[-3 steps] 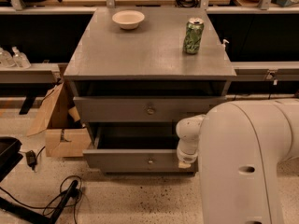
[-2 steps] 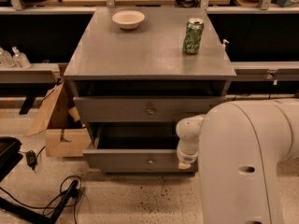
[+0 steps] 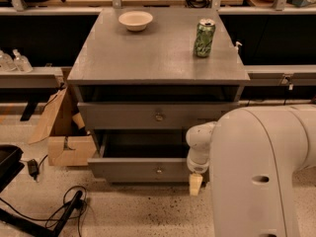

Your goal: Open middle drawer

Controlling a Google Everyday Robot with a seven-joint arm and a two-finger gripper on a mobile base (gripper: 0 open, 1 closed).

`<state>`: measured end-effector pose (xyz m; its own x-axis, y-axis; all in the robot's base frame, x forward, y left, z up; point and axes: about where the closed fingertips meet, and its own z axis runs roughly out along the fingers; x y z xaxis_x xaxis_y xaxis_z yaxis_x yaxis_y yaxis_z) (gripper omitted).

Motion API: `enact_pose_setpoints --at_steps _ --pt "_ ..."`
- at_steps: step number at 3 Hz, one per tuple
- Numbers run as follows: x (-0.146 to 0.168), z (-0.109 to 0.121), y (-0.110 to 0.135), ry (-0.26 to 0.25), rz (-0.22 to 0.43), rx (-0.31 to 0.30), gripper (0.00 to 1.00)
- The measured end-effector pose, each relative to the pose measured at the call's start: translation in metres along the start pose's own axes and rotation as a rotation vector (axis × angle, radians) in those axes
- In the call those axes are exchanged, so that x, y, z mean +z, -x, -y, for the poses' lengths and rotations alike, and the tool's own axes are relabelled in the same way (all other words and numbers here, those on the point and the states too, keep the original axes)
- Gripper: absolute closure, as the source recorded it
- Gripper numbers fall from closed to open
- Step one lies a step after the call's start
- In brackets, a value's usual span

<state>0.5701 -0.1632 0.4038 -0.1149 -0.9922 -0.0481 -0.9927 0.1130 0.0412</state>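
The middle drawer (image 3: 143, 170) is a grey drawer with a small round knob (image 3: 159, 171). It stands pulled out from the cabinet (image 3: 158, 58), and its dark inside shows behind the front. The similar top drawer (image 3: 148, 116) above it is in. The lowest drawer is hidden. My gripper (image 3: 196, 184) hangs from the white wrist (image 3: 200, 144) at the right end of the middle drawer's front, close to the floor. My large white arm (image 3: 266, 177) covers the cabinet's lower right.
A white bowl (image 3: 136, 19) and a green can (image 3: 204, 37) stand on the cabinet top. An open cardboard box (image 3: 64, 142) sits left of the cabinet. Black cables (image 3: 69, 209) and a dark base (image 3: 7, 164) lie on the floor at lower left. Shelves run behind.
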Motion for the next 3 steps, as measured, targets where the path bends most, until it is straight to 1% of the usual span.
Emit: enact_pose_setpoints --at_steps 1,2,3 --pt "0.000 0.000 0.000 0.000 0.000 0.000 0.00" --pt "-0.032 0.015 0.007 -0.020 -0.028 -0.026 0.18" --pt "-0.078 0.033 0.023 -0.075 -0.064 -0.062 0.41"
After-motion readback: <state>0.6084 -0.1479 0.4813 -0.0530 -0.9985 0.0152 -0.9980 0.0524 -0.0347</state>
